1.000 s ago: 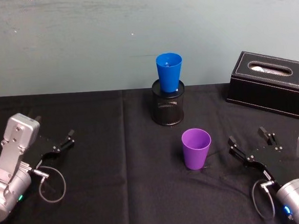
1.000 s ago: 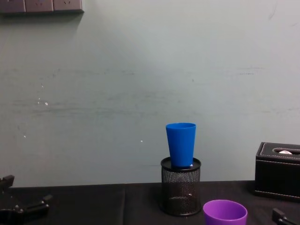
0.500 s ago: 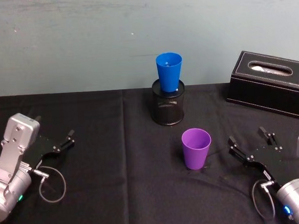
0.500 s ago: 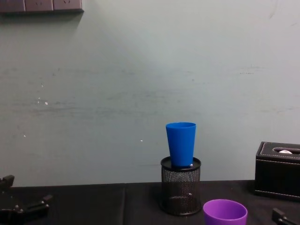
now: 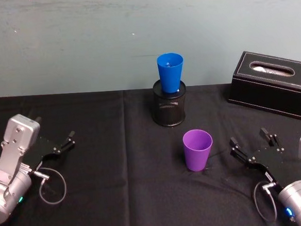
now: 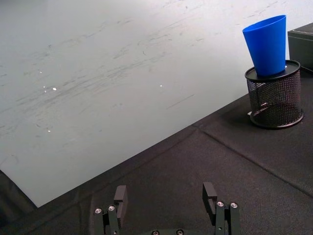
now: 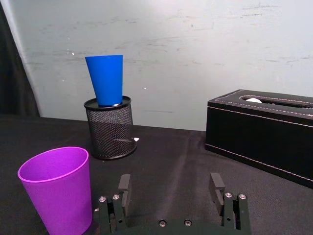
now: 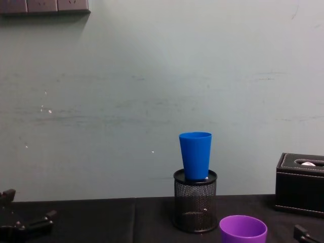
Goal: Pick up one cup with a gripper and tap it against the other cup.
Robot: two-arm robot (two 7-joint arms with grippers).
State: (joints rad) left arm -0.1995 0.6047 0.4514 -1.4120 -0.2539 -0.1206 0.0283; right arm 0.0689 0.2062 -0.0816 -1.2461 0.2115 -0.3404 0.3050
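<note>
Though nothing is lifted yet, all is laid out: the left gripper (image 5: pixel 64 142) rests at the table's left, jaws wide and empty; the blue cup (image 5: pixel 170 72) sits upright on the mesh holder (image 5: pixel 169 109) at the back; the purple cup (image 5: pixel 197 149) stands nearer, the right gripper (image 5: pixel 252 144) just beside it, spread wide, empty. Grasping, lifting and tapping all remain.

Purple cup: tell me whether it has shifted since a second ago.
No. The purple cup stands at the same spot in front of the mesh pen holder, beside the open right gripper.
</note>
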